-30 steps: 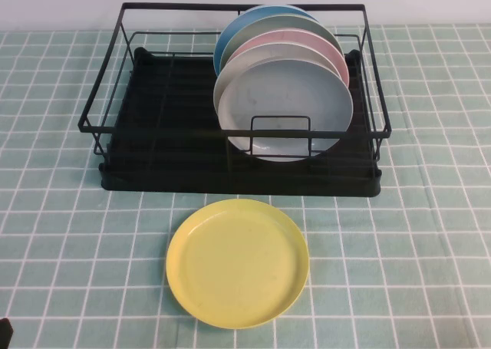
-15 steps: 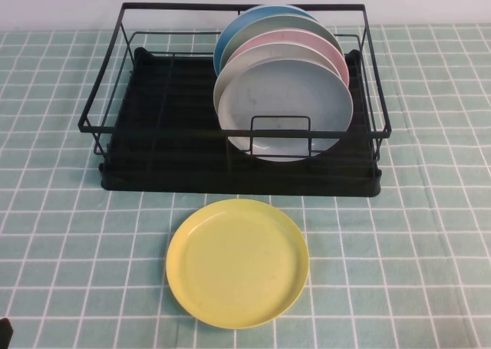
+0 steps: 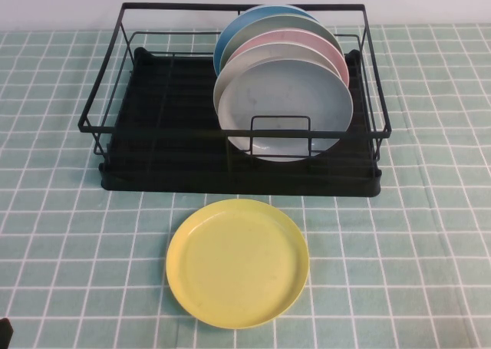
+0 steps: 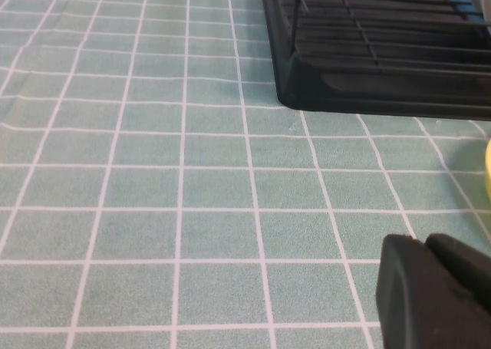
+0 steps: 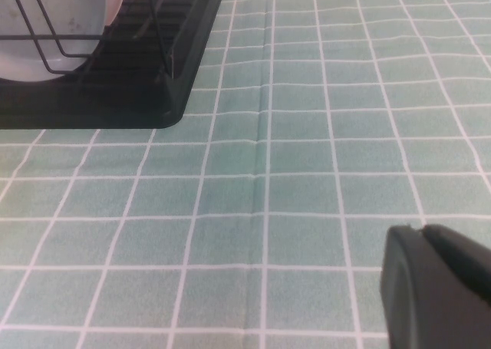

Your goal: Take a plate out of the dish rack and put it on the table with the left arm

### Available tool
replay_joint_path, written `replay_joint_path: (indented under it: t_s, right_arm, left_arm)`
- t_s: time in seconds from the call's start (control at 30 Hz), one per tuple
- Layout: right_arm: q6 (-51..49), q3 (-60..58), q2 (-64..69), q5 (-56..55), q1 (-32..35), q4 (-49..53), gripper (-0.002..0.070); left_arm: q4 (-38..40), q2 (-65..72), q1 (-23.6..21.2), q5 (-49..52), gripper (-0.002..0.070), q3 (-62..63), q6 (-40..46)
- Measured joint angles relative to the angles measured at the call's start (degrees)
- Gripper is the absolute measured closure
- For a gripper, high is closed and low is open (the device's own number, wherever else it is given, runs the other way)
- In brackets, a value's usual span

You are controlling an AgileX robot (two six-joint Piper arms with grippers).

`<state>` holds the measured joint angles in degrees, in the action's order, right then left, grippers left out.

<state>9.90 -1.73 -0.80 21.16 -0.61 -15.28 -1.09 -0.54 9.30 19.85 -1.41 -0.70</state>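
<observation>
The pale grey-blue plate (image 3: pixel 285 107) stands upright at the front of a row of plates in the black wire dish rack (image 3: pixel 165 119), behind the small wire loop divider (image 3: pixel 280 134). It also shows in the right wrist view (image 5: pixel 46 27). My left gripper (image 4: pixel 424 240) is shut and empty, low over the mint-green checked table (image 3: pixel 69 234), near the rack's front left corner (image 4: pixel 307 88). My right gripper (image 5: pixel 422 228) is shut and empty, over the cloth off the rack's front right corner (image 5: pixel 153 96). In the high view only a dark tip of the left arm (image 3: pixel 4 332) shows.
A yellow plate (image 3: pixel 237 261) lies flat on the table just in front of the rack. Behind the grey-blue plate stand a creamy-white plate (image 3: pixel 226 77), a pink one (image 3: pixel 307 46), a pale grey-green one and a blue one (image 3: pixel 230 38). The rack's left half holds nothing.
</observation>
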Motion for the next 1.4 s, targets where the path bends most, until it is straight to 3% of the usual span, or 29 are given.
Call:
replay_joint_path:
  t_s: [0.17, 0.4, 0.53, 0.8, 1.07, 1.27, 1.4]
  right_arm:
    - [0.00, 0.00, 0.00, 0.00, 0.00, 0.00, 0.0694]
    - [0.00, 0.00, 0.00, 0.00, 0.00, 0.00, 0.0694]
    - [0.00, 0.00, 0.00, 0.00, 0.00, 0.00, 0.0694]
    - [0.00, 0.00, 0.00, 0.00, 0.00, 0.00, 0.0694]
    - [0.00, 0.00, 0.00, 0.00, 0.00, 0.00, 0.0694]
    - [0.00, 0.00, 0.00, 0.00, 0.00, 0.00, 0.0694]
    - [0.00, 0.00, 0.00, 0.00, 0.00, 0.00, 0.0694]
  left_arm:
    - [2.70, 0.00, 0.09, -1.10, 0.0678, 0.00, -1.35]
    - [32.95, 0.00, 0.40, -14.85, 0.0678, -0.04, -16.38]
    - [36.52, 0.00, 0.40, -19.50, 0.0678, -0.04, -14.80]
    - [38.17, 0.00, 0.40, -19.31, 0.0678, -0.04, -13.36]
    - [32.74, 4.03, 0.40, 4.52, 0.0678, 17.31, 8.52]
    - [25.31, 24.71, 0.40, 29.03, 0.0678, 39.44, 26.57]
    - [27.52, 35.08, 1.66, 33.80, 0.0678, 49.06, 40.53]
